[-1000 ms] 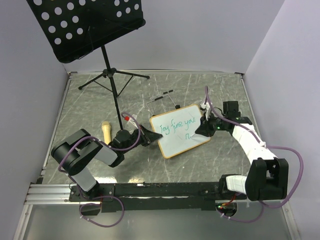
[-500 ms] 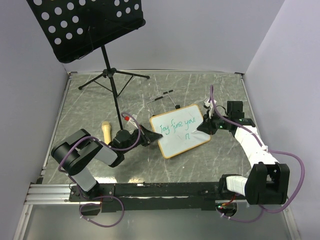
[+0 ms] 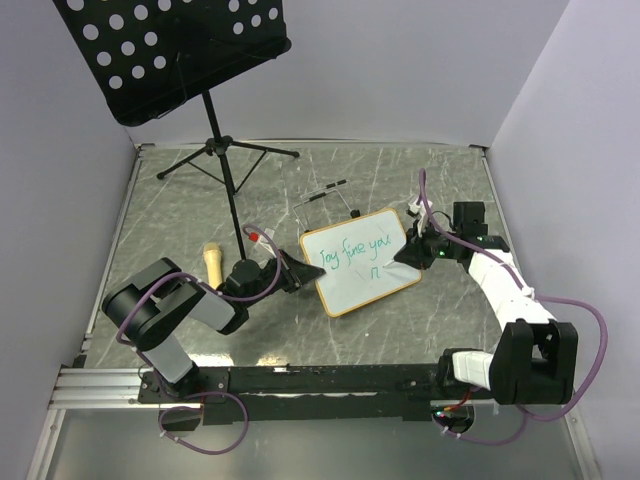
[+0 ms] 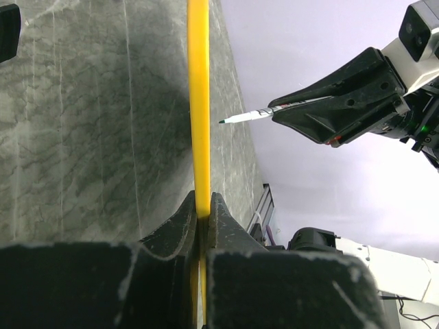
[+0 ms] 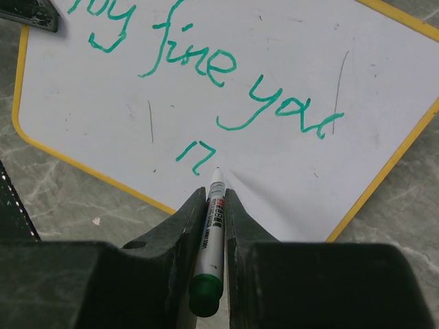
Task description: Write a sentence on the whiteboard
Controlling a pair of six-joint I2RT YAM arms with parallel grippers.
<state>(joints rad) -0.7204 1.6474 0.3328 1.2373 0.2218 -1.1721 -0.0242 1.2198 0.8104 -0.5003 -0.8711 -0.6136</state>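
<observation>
My right end effector (image 5: pixel 216 195) is pressed shut on a slim white marker with a green end (image 5: pixel 212 233). A second ago it stood further in over the small rectangular whiteboard with the light wooden frame (image 3: pixel 352 288). Since then I have drawn it back toward the board's right edge, and it has held there for the last half second. In the left wrist view the marker tip sits just clear of the surface, so I judge the pen lifted, not writing. The tip hovers just right of a short green hook-shaped stroke, alone under a green line reading roughly "Joy fine you".

My left end effector (image 4: pixel 202 205) is clamped on the board's frame at its left edge, steadying it on the grey marbled tabletop (image 3: pixel 180 210) between my two arms. Whether it lies quite flat I cannot tell. The board has not shifted.

I take this as a pause between strokes. The second line has barely begun, so the sentence looks unfinished, and the tip must come down again beside that hook.
</observation>
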